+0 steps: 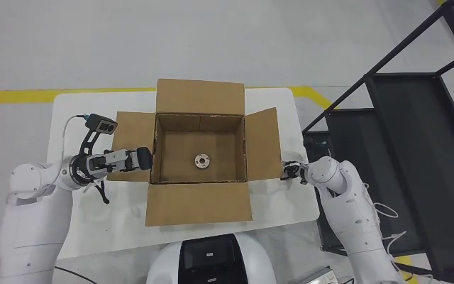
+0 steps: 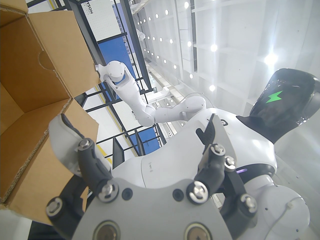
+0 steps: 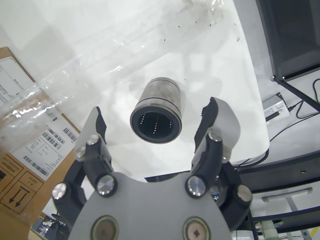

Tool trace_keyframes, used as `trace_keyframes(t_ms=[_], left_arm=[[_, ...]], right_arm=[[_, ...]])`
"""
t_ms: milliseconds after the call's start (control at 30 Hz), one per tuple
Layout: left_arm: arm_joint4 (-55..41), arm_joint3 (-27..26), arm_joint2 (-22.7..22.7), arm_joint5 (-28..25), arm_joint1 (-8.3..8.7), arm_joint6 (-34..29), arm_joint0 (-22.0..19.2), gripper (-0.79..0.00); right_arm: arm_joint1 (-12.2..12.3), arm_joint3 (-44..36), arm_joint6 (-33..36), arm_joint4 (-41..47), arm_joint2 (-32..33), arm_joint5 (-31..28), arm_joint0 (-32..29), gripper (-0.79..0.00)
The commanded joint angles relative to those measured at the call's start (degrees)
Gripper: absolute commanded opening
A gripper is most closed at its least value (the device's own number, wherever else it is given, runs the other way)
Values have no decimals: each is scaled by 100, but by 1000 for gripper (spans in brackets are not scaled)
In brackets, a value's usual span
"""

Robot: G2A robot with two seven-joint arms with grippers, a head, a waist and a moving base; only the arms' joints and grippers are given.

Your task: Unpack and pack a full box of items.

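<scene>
The open cardboard box (image 1: 201, 153) stands mid-table with all flaps folded out. A small round metal ring (image 1: 202, 161) lies on its floor. My left gripper (image 1: 144, 157) is at the box's left wall; in the left wrist view it (image 2: 137, 131) is open, one finger (image 2: 62, 131) next to a cardboard flap (image 2: 32, 136). My right gripper (image 1: 289, 172) is low over the table beside the box's right flap. It (image 3: 155, 113) is open, and a grey metal cylinder with a black-rimmed bore (image 3: 156, 112) sits on the table between its fingers, touching neither.
Clear plastic film (image 3: 112, 43) lies on the white table (image 1: 85, 113) beyond the cylinder, partly over the box's labelled outer side (image 3: 27, 138). A black metal rack (image 1: 397, 121) stands close to the table's right edge.
</scene>
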Motion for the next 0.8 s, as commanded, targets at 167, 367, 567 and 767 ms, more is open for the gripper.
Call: trace_keyframes(t_ms=[167,367,567,767], left_arm=[[0,0,0,0,0,0,0,0],[0,0,0,0,0,0,0,0],[0,0,0,0,0,0,0,0],[0,0,0,0,0,0,0,0]], right_arm=[[-12,309,-3,15,-205,19,192,-139],[-20,617,-14,-32,-352,67,441,-730],[-15,754,-4,-131,-448,163,541,-785],[21,493,31,-109,-334,142,373,-785]])
